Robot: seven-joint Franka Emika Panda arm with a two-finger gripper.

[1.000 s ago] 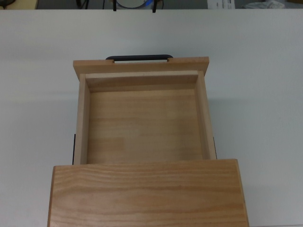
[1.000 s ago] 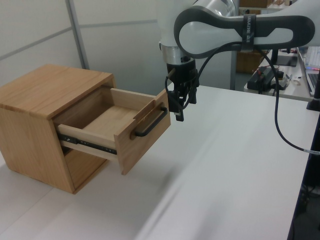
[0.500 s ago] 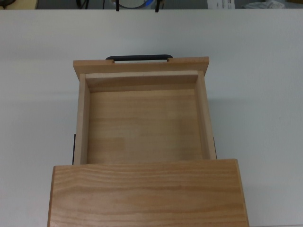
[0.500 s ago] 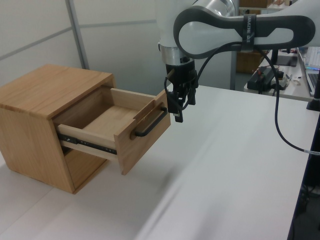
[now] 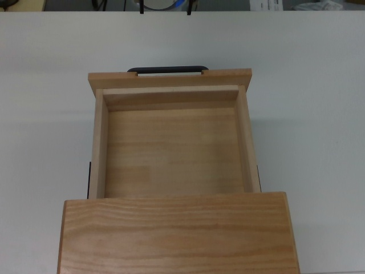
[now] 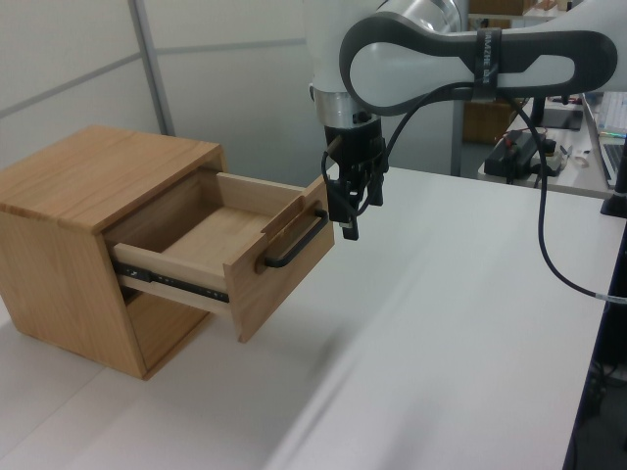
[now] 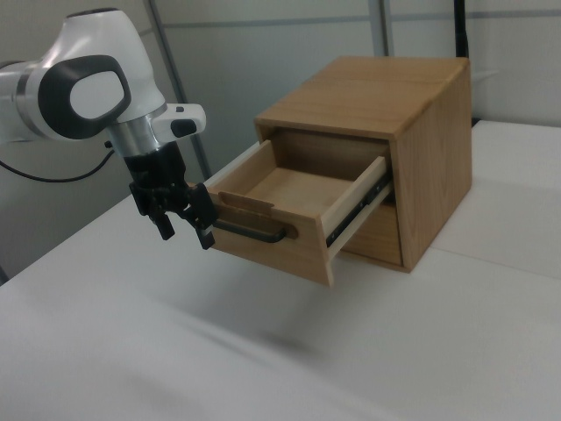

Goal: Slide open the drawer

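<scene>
The white arm (image 6: 460,59) reaches in from above and bends down at the wrist, so the black gripper (image 6: 345,211) (image 7: 185,226) points downward. Its two fingers stand apart with a clear gap between them, holding nothing, in both side views.

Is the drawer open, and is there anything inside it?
The drawer is open and empty. It sticks far out of the cabinet on its rails, and the top view shows only its bare wooden floor.
</scene>
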